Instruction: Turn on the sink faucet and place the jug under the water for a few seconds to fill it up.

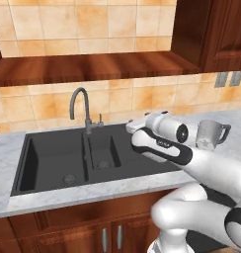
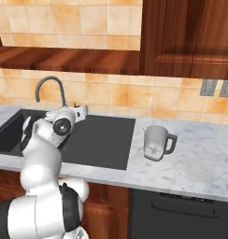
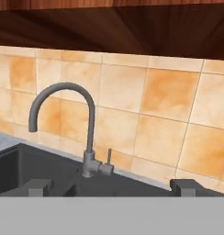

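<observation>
The sink faucet (image 1: 80,106) (image 2: 50,88) (image 3: 68,119) is a grey gooseneck tap behind the dark sink (image 1: 48,158), with a small upright lever (image 3: 109,157) at its base. No water comes from its spout. My gripper (image 1: 131,127) (image 2: 83,111) (image 3: 111,187) hovers over the sink's right side, pointing at the faucet base from a short distance. It is open, its fingertips (image 3: 38,186) stand wide apart and nothing is between them. The jug (image 1: 210,134) (image 2: 156,142) stands upright on the marble counter right of the sink, well away from my gripper.
The sink's flat drainboard (image 2: 102,135) lies between the bowls and the jug. A tiled wall (image 3: 169,119) and a wooden shelf (image 1: 93,66) rise behind the faucet. Wall outlets (image 2: 217,87) sit at the right. A dark wood cabinet (image 2: 190,37) hangs above the jug.
</observation>
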